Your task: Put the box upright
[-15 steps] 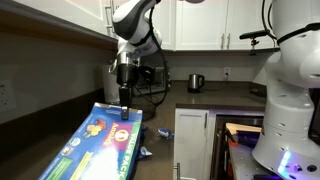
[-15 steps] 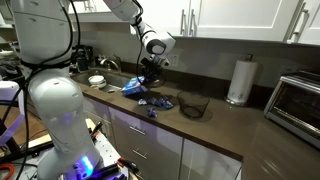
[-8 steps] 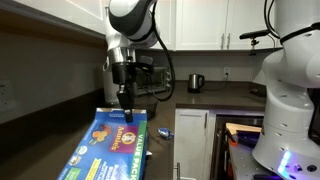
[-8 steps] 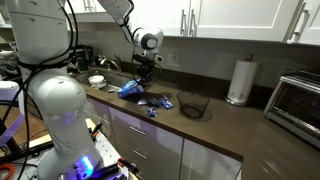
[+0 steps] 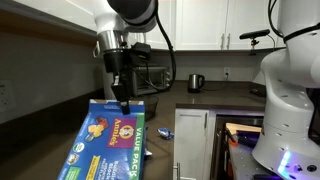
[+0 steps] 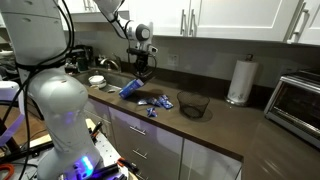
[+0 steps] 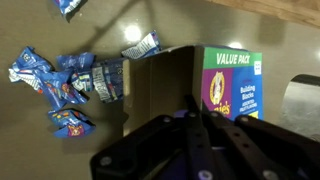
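The box (image 5: 105, 145) is large, flat and blue, with a round picture on a purple panel and "VALUE PACK" text. It leans steeply on the counter with its top edge raised. It also shows in an exterior view (image 6: 131, 89) and in the wrist view (image 7: 236, 82), where its brown open end faces the camera. My gripper (image 5: 122, 104) is shut on the box's top edge and reaches down from above. It also shows in an exterior view (image 6: 141, 72). In the wrist view its fingers (image 7: 200, 135) are pressed together over the box edge.
Several small blue snack packets (image 7: 60, 85) lie on the counter beside the box (image 6: 152, 102). A dark wire bowl (image 6: 193, 104), a paper towel roll (image 6: 238, 80) and a toaster oven (image 6: 297, 100) stand further along. A kettle (image 5: 196, 82) stands at the back. A white robot body (image 5: 290, 90) stands nearby.
My gripper has risen and shifted sideways with the box's top edge in it. The box has turned and tilted a little.
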